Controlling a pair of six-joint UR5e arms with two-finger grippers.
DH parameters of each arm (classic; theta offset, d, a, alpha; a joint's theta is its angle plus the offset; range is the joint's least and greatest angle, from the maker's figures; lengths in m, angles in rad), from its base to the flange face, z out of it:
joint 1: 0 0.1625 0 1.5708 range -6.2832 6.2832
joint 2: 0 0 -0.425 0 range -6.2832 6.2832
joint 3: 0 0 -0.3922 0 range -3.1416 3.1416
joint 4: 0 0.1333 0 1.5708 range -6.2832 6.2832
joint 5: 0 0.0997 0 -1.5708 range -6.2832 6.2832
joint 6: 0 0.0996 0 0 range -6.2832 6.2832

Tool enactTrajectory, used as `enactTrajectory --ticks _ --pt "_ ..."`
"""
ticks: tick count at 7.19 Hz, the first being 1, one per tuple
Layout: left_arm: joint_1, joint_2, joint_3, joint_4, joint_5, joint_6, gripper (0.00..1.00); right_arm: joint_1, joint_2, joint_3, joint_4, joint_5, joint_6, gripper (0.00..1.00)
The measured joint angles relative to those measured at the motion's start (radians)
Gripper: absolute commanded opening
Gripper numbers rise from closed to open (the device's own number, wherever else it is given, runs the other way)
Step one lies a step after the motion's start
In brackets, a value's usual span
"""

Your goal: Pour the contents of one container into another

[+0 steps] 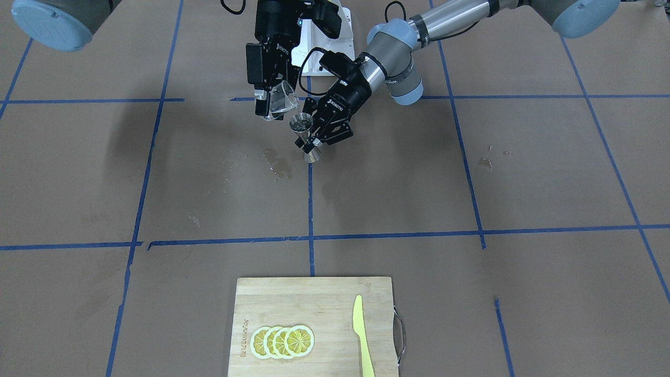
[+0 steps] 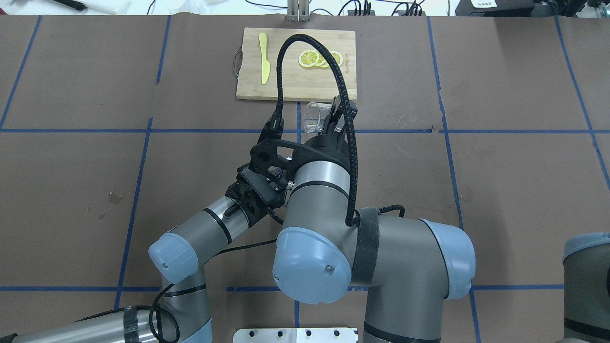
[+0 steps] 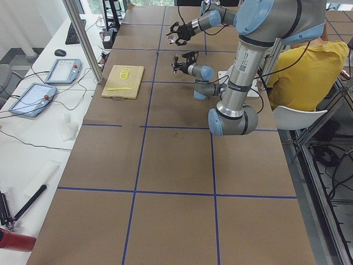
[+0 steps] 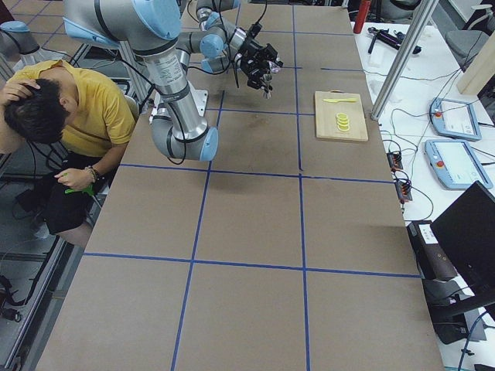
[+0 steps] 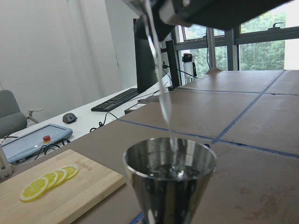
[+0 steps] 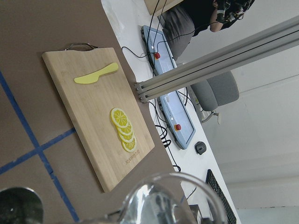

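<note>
Obs: Jigger (image 5: 169,177) fills the bottom of the left wrist view. Its upper cone is open and liquid is pooling a little below the rim. A thin stream (image 5: 161,93) drops into it from the glass cup (image 1: 282,101) and lands off-centre, toward the cone's far side.

Chk: Grips?

Obs: Left gripper (image 1: 314,137) is clamped on the jigger's narrow waist, so the receiving cone stands just above its fingers. Right gripper (image 1: 272,103) is closed around the cup, which is tilted lip-down, higher than the left gripper and just beside it. The jigger's foot is clear of the table.

Chk: Failure modes?

Obs: All four are judgement.
1. Overfill: the cone is small, and a late un-tilt sends liquid over the rim.
2. Either wrist drifts and the stream strikes the rim, since the margin looks slim.
3. More tilt thickens the stream and it splashes.
4. The smooth steel waist slips in the pads and the jigger tips.

Chk: Surroundings?

Obs: Wet patches (image 1: 277,165) mark the table paper just below the left gripper. Cutting board (image 1: 314,303), lemon slices (image 1: 282,341) and knife (image 1: 361,335) lie well apart from both grippers.
</note>
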Motion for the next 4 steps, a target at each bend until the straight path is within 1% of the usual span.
enactTrajectory --ticks 4 --pt "0.001 0.000 0.000 0.000 0.000 0.000 0.00 0.000 0.003 -0.001 0.000 -0.007 -0.071 0.00"
